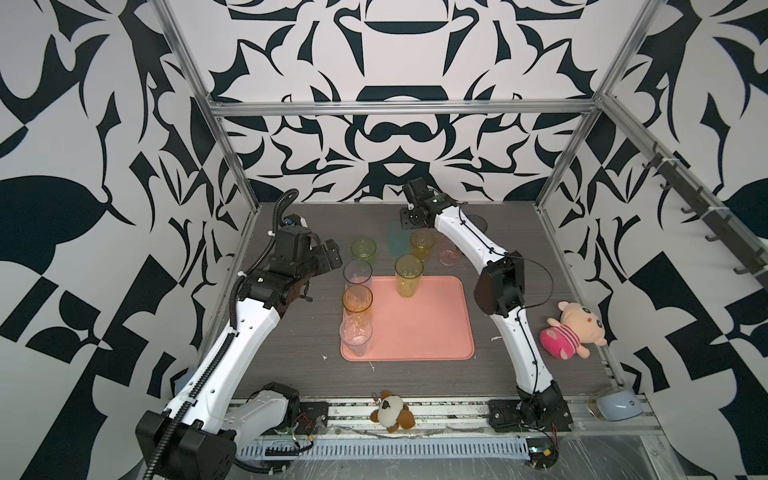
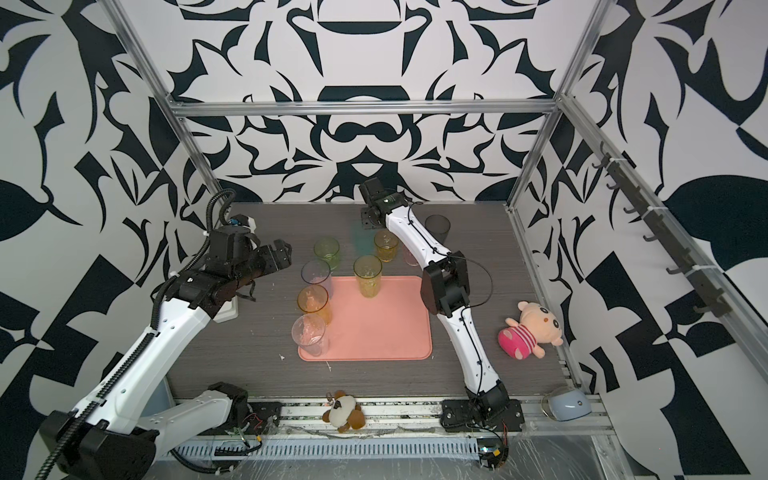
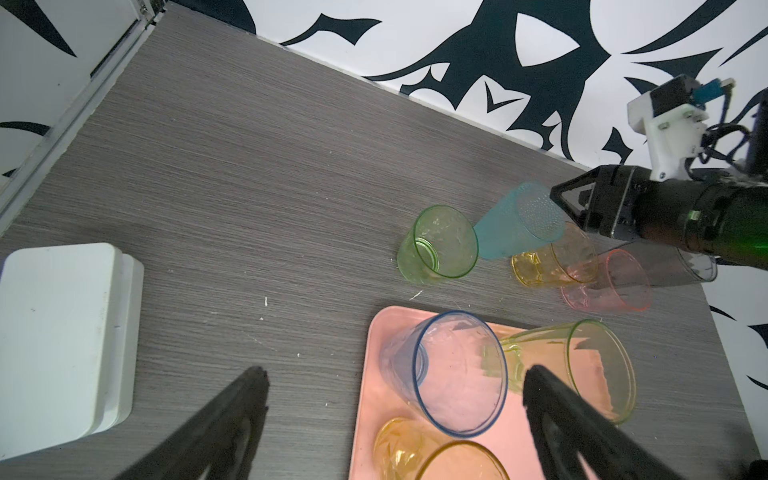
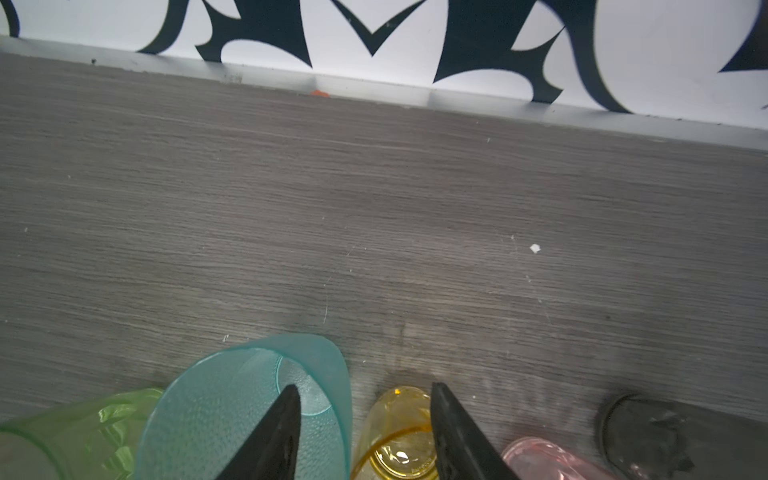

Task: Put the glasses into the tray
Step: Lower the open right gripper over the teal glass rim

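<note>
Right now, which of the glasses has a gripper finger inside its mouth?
The teal tumbler, between the green glass and the short yellow glass. One finger of the right gripper reaches into its mouth; the other finger is outside its rim.

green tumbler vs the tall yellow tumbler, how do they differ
The green tumbler is short; the tall yellow tumbler stands clearly higher. The green tumbler stands on the table beyond the tray; the tall yellow tumbler is on the tray, near its far edge. Both are upright, see-through and empty.
</note>
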Robot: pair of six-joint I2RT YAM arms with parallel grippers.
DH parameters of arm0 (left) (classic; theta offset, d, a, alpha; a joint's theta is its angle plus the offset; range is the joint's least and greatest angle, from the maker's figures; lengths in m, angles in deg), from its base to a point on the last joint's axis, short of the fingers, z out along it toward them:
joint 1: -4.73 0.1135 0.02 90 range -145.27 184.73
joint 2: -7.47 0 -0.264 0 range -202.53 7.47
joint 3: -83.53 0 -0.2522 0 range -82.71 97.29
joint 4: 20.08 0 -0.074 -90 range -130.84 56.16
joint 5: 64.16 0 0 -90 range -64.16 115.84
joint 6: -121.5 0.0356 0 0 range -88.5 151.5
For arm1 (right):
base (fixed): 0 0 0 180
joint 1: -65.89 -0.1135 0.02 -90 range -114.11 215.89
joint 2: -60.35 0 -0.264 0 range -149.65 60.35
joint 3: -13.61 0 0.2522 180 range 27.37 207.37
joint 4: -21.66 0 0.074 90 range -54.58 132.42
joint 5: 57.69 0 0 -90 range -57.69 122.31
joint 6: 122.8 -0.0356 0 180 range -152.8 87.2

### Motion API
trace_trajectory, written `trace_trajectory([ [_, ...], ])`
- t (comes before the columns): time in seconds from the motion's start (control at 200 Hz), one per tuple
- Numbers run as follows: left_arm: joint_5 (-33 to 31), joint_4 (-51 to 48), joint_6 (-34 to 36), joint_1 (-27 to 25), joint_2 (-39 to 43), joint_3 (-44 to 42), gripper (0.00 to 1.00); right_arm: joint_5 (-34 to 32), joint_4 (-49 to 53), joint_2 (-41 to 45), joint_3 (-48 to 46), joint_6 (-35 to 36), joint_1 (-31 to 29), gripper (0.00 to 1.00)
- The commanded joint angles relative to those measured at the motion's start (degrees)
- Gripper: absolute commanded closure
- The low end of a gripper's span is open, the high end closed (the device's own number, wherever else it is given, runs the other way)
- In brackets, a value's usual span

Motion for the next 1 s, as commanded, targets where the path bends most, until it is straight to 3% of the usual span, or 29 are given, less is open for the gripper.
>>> trace_trajectory([
  [0.0, 0.24, 0.08, -0.36, -0.17, 0.25, -1.20, 0.01, 1.65, 0.23, 0.83, 2.97, -1.25, 0.11, 0.47],
  [0.685, 0.79, 0.18, -0.54, -0.18, 0.37, -1.76, 0.00, 3.41, -1.06, -2.96, 4.08, -2.05, 0.19, 0.67],
  [0.835, 0.52, 0.27, -0.54, -0.13, 0.84, -1.94, 0.00, 4.04, -1.12, -3.21, 4.15, -2.22, 0.27, 0.78],
  [0.995, 0.80, 0.26, -0.80, -0.18, 0.52, -2.11, 0.00, 4.19, -0.97, -3.13, 4.09, -2.23, 0.47, 0.84],
])
